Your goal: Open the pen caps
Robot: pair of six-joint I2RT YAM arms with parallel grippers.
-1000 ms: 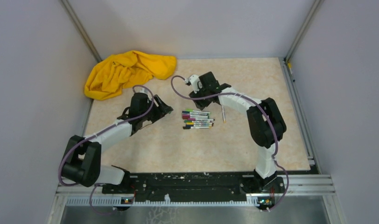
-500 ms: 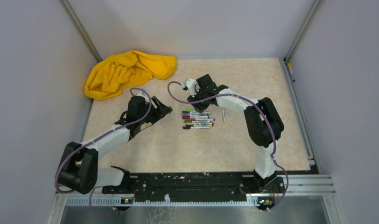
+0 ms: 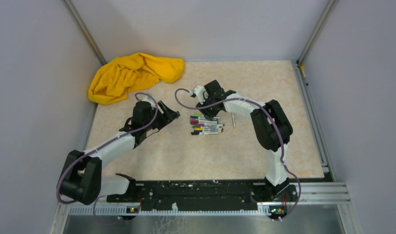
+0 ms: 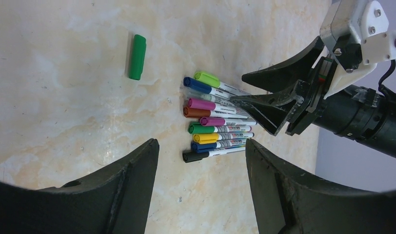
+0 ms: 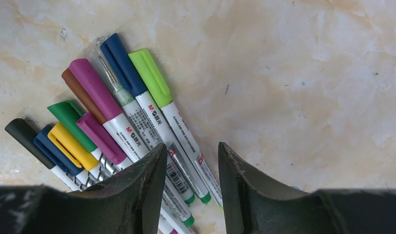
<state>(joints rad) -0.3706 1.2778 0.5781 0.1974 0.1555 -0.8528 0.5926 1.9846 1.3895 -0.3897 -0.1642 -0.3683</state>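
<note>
Hovering part-open and empty over the bundled pens at mid-frame on the bench, the right hand lines up on the lime-capped one, left hand wide open nearby, so next, likely, pinch a barrel and pull off one of the pen caps.

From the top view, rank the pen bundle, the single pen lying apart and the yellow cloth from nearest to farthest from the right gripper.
1. Pen bundle: right at the fingertips of the right gripper, mid-table.
2. Single pen: just to the right of the bundle.
3. Yellow cloth: away in the far-left corner.
</note>
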